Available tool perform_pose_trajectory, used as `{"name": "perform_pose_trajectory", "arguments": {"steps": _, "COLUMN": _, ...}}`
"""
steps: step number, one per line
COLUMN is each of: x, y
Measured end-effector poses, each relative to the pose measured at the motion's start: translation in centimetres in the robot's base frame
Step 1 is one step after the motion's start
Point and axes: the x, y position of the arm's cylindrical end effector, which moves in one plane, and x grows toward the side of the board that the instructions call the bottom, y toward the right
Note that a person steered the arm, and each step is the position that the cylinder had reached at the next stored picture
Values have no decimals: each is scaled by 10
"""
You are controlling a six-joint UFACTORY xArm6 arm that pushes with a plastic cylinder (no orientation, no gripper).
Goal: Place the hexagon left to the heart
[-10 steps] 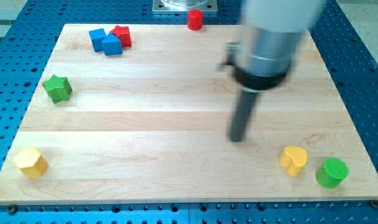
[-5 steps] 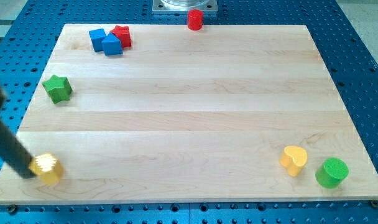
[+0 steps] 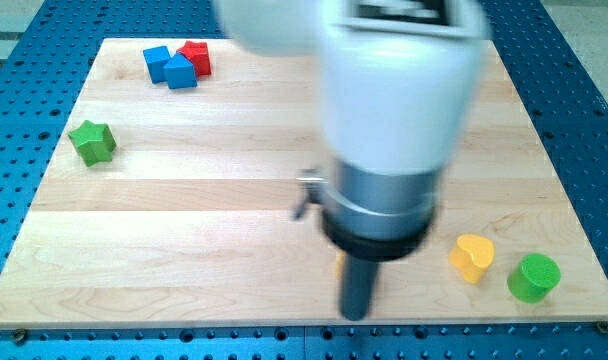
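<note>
- A pale wooden desk (image 3: 184,220) sits on a blue perforated base (image 3: 584,120), and we are looking down across it from the view's bottom edge.
- Our arm's big white and grey body (image 3: 394,110) fills the middle of the view, blurred, with the dark rod dropping from it.
- My tip (image 3: 355,316) is down on the desk near the view's bottom edge, a little right of centre.
- There are no jaws on this rig, so nothing spread or pressed together to report; it is just the rod.
- The yellow hexagon (image 3: 339,262): we catch only a thin yellow sliver peeking out at the rod's left side, the rest hidden behind the arm. Whether my tip touches it, we cannot tell.
- The yellow heart (image 3: 472,257) lies to the right of my tip, apart from it, so the sliver sits on the heart's left.
- A green cylinder (image 3: 534,277) stands just beside the heart, further right.
- Over at the view's left, a green star (image 3: 92,141) sits alone near the desk's edge.
- Top left, two blue blocks (image 3: 169,66) huddle against a red block (image 3: 196,56), touching.
</note>
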Motion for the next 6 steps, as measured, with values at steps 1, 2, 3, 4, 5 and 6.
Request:
{"name": "perform_pose_trajectory", "arguments": {"steps": 1, "x": -10, "y": -79}}
{"name": "perform_pose_trajectory", "arguments": {"steps": 2, "x": -26, "y": -77}}
{"name": "perform_pose_trajectory", "arguments": {"steps": 3, "x": -39, "y": -6}}
{"name": "perform_pose_trajectory", "arguments": {"steps": 4, "x": -38, "y": 58}}
{"name": "perform_pose_trajectory", "arguments": {"steps": 5, "x": -43, "y": -4}}
{"name": "perform_pose_trajectory", "arguments": {"steps": 6, "x": -99, "y": -171}}
